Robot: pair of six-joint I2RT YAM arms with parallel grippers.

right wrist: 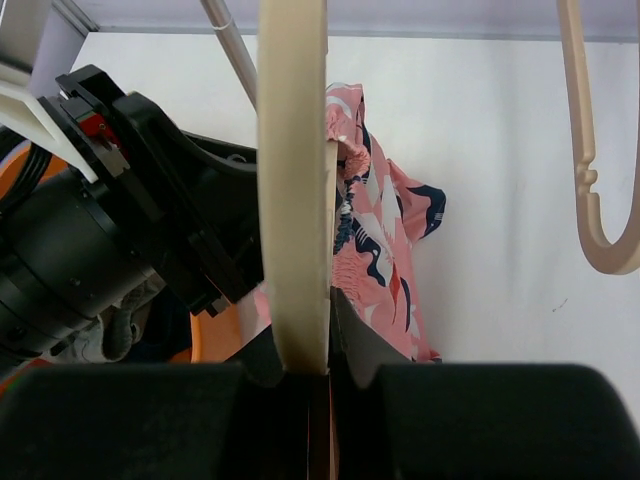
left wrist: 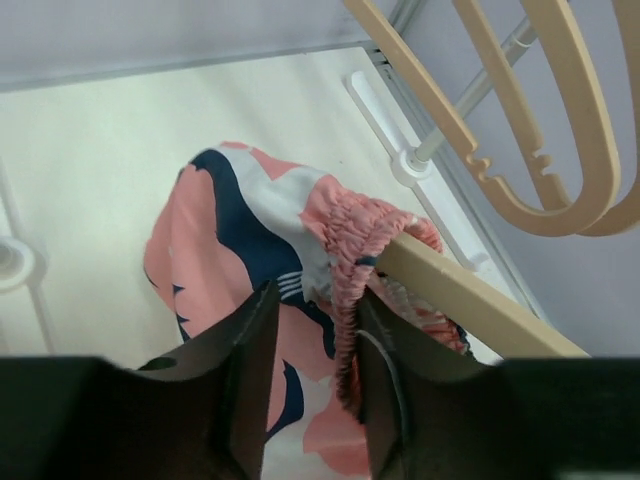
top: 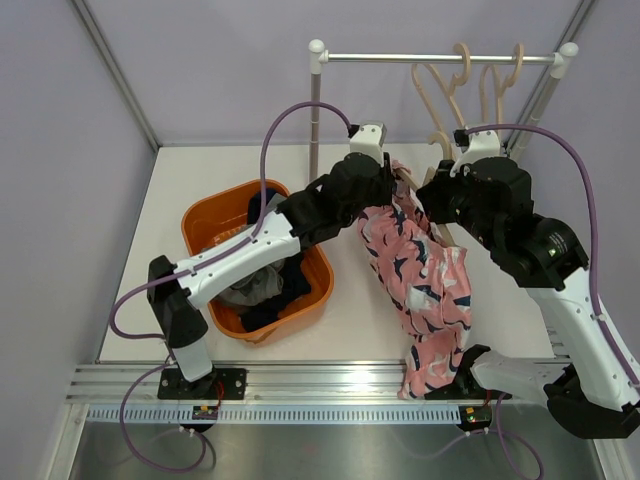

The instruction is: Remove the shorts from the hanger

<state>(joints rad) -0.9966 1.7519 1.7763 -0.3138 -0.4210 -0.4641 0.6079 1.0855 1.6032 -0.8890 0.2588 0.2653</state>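
While the left gripper (left wrist: 318, 350) closes on the pink shorts' (top: 415, 275) gathered waistband, the right gripper (right wrist: 328, 345) clamps the hanger (right wrist: 293, 180) carrying them. Long axis runs twelve to six o'clock, hem over the near rail (top: 330, 378). Both arms reach toward the rack (top: 440, 58); an orange basket (top: 205, 215) sits at nine o'clock, with bare tabletop between.

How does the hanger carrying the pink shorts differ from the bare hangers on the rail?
The loaded hanger is off the rail, clamped in the right tool, with the pink patterned shorts draped from it. The bare hangers hook on the rail, carrying nothing and ungripped. All look the same pale tan, wood-like make.
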